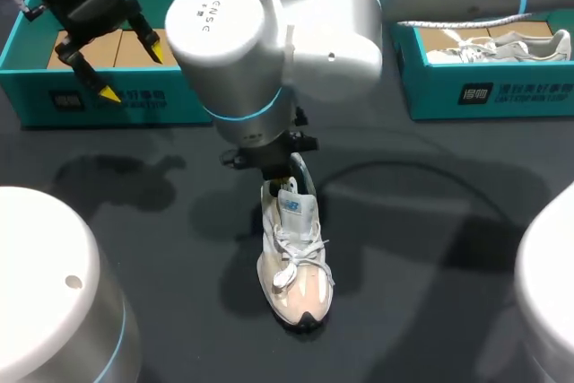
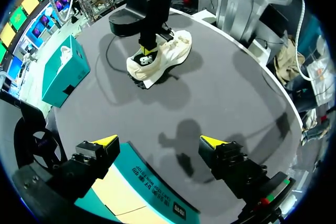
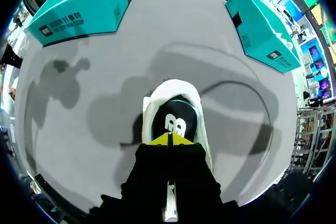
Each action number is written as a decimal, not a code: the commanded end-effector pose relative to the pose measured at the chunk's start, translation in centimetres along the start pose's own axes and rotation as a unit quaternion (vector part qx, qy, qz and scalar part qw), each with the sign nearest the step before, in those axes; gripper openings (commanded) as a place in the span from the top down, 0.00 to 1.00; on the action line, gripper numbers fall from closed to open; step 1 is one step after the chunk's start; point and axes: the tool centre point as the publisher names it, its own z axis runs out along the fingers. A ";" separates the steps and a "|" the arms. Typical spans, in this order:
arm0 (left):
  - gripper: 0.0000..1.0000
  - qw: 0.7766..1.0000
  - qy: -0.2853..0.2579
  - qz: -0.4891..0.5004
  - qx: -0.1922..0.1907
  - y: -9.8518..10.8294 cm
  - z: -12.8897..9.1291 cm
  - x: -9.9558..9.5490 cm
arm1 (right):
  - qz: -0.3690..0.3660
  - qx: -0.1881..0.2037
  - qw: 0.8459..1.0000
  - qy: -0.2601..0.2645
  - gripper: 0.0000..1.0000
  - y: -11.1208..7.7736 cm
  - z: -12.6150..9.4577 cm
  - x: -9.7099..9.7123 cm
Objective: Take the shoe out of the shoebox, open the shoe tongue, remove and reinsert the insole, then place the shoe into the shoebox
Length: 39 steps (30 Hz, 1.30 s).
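A white lace-up shoe (image 1: pixel 294 262) lies on the dark table (image 1: pixel 430 293), toe toward the front edge. My right arm reaches in past the middle. Its gripper (image 1: pixel 289 168) is shut, and its yellow tips meet in the shoe's opening. I cannot tell whether they pinch any fabric. From the left wrist view the shoe (image 2: pixel 168 56) lies far ahead, with the right gripper down at its opening. My left gripper (image 1: pixel 133 69) hangs open over the back-left teal shoebox (image 1: pixel 108 100), nothing between its fingers (image 2: pixel 105 141). The box's tan inside (image 2: pixel 126 195) shows beneath it.
A second teal shoebox (image 1: pixel 484 96) stands at the back right with another white shoe (image 1: pixel 502 47) inside. The thin shadow of a cable (image 1: pixel 404 172) loops across the table right of the shoe. White robot bases (image 1: pixel 45 284) fill both front corners.
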 end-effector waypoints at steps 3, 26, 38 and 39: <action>0.00 1.000 0.001 0.000 -0.001 0.1 0.0 0.0 | 0.036 -0.012 0.999 -0.037 1.00 -0.9 0.9 -0.5; 0.00 1.000 0.001 0.000 -0.001 0.1 0.0 0.0 | 0.053 -0.012 0.991 -0.120 1.00 -1.8 5.9 -0.3; 0.00 1.000 0.001 0.000 -0.001 0.1 0.0 0.0 | 0.049 -0.044 0.975 -0.214 1.00 -2.3 2.5 0.4; 0.00 1.000 0.001 0.000 -0.001 0.1 0.0 0.0 | 0.047 -0.041 0.973 -0.220 1.00 -2.2 2.5 0.2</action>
